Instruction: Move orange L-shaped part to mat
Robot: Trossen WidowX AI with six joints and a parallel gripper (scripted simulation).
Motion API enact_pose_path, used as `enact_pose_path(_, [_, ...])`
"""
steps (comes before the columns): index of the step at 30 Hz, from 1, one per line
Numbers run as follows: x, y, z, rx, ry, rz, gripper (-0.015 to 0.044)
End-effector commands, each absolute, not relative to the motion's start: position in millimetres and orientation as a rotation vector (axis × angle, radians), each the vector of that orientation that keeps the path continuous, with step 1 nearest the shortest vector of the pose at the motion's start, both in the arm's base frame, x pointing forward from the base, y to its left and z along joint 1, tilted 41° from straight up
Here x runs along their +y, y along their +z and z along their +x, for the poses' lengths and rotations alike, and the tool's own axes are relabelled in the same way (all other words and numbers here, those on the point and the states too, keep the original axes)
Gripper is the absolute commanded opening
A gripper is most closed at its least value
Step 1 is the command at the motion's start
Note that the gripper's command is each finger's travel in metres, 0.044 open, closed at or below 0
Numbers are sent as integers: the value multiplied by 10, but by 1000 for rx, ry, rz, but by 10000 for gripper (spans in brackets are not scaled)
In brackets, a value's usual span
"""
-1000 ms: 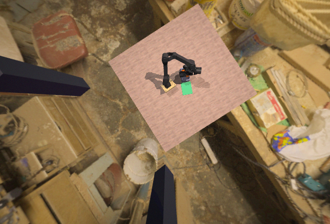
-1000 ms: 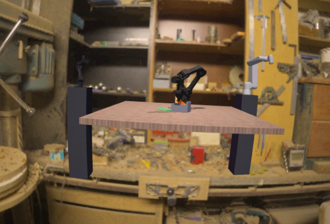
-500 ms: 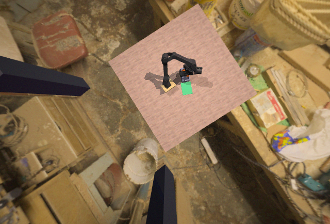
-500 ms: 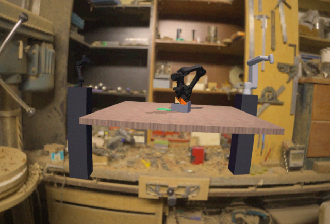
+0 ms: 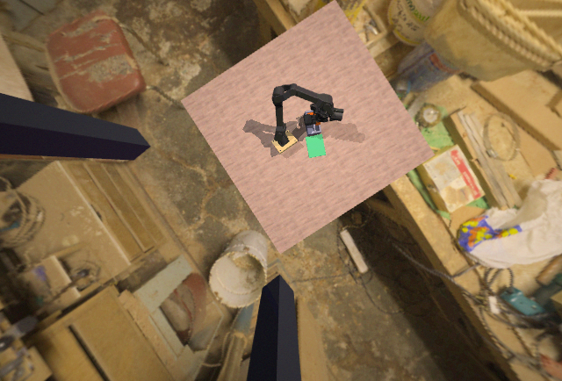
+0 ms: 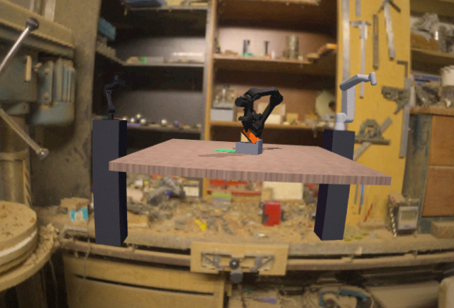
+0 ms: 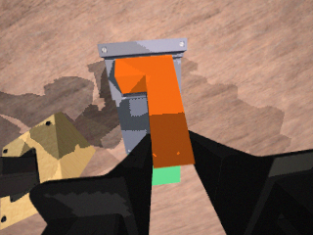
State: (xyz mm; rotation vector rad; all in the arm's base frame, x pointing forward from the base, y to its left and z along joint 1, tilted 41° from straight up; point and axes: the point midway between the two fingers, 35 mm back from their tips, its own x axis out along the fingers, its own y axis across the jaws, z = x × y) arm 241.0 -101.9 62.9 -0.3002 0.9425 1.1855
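Wrist view: the gripper (image 7: 168,157) pinches the straight end of the orange L-shaped part (image 7: 163,103), whose long axis runs directly away from the claw toward the grey tray (image 7: 142,49). The L-shaped end sits over the tray pocket, tilted; whether it touches cannot be told. The green mat (image 7: 166,175) lies just beneath the gripped end. Exterior view: the arm (image 6: 262,104) arches over, wrist pitched downward.
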Motion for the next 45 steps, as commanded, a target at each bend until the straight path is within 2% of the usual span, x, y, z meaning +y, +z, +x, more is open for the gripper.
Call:
enact_pose_path(1, [-1081, 687, 2409, 941, 1184, -305, 0])
enact_pose_path(20, [-1211, 800, 2380, 942, 1184, -305, 0])
enact_pose_path(45, [-1915, 104, 1749, 947, 1182, -308, 0])
